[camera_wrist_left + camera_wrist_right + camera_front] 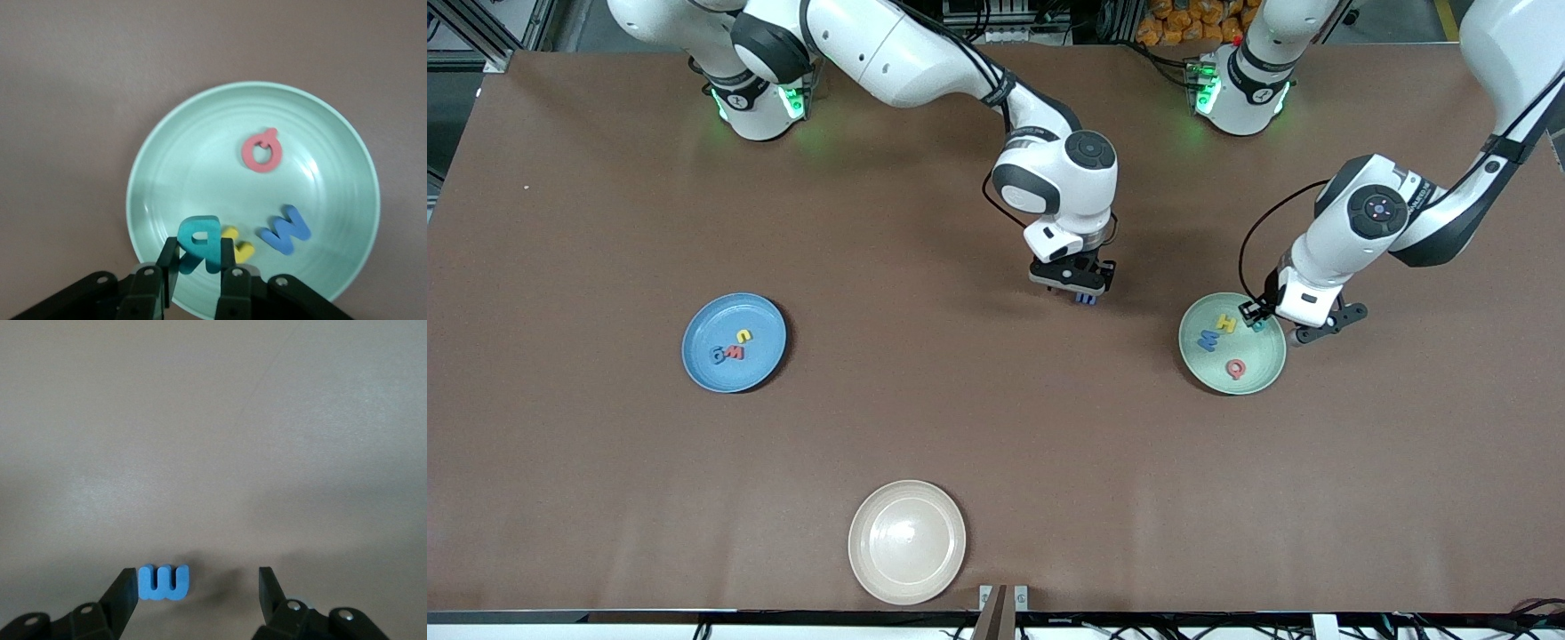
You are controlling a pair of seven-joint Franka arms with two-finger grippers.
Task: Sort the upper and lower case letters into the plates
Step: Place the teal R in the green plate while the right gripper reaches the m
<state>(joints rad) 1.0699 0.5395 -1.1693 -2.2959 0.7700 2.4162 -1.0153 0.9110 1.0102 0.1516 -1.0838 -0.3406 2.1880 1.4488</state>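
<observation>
1. The left gripper [199, 267] hangs over the rim of the mint green plate [1263, 373], at the left arm's end of the tabletop [996, 427]. Its fingers are clenched on a teal letter [200, 243] that reads like a P or R, held above the plate.
2. In that plate lie a yellow letter [239, 245], partly hidden by the teal one, a blue W [285, 231] and a red Q [262, 151].
3. The right gripper [199, 593] is low over the middle of the tabletop. Its fingers are released, standing wide apart; a small blue letter [163, 582], an m or w shape, sits on the tabletop below them, touching neither.
4. The blue plate [703, 356] sits toward the right arm's end of the tabletop. It holds a yellow letter [743, 336], a red letter [734, 352] and a blue letter [719, 356], close together.
5. A cream plate [907, 542] sits nearest the front camera.
</observation>
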